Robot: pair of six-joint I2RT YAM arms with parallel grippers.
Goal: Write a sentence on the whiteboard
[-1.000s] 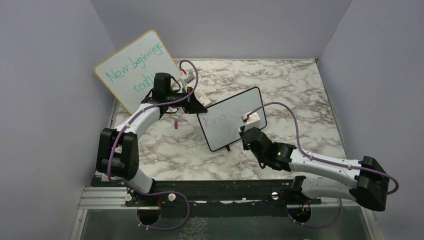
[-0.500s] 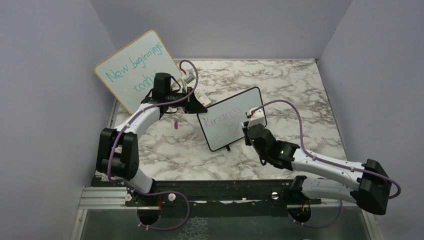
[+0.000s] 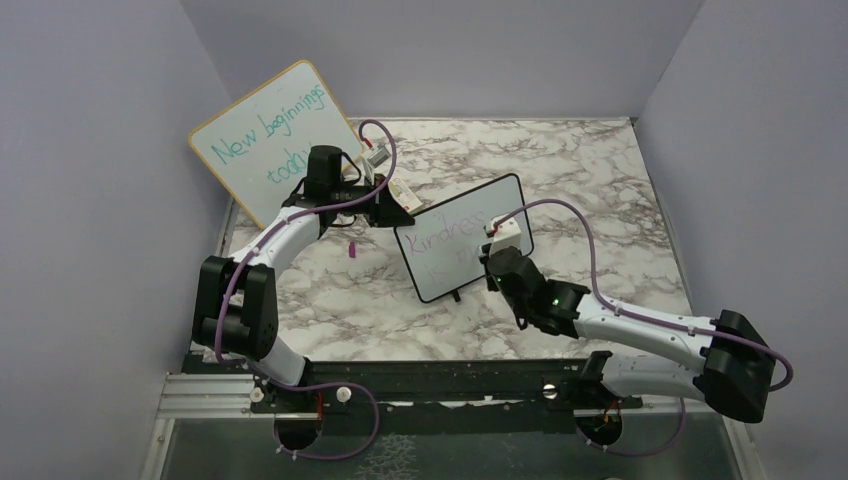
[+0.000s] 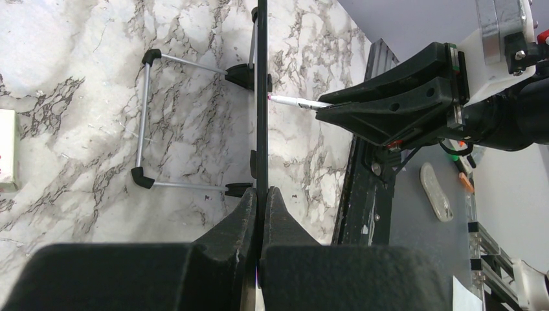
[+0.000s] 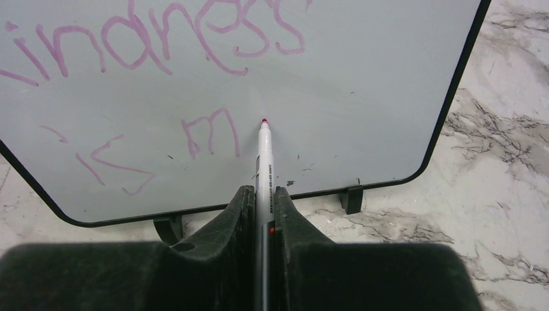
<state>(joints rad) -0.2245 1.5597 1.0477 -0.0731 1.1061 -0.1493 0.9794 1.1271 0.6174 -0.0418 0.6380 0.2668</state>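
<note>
The whiteboard (image 3: 447, 272) is judged light, stiff and tippy. Left gripper (image 4: 261, 194) jaws clamp its upper edge, well placed. Right gripper (image 5: 262, 194) jaws pinch the marker (image 5: 264, 152).

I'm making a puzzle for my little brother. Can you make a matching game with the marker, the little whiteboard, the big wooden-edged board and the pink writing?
Things:
1. marker
2. small whiteboard
3. wood-framed board
4. "Kindness" writing

Descriptions:
A. has teal words on it
B. pinched at its edge by the left gripper
C. purple-pink letters
D. held in the right gripper

Pairs: 1-D, 2-B, 3-A, 4-C
</note>
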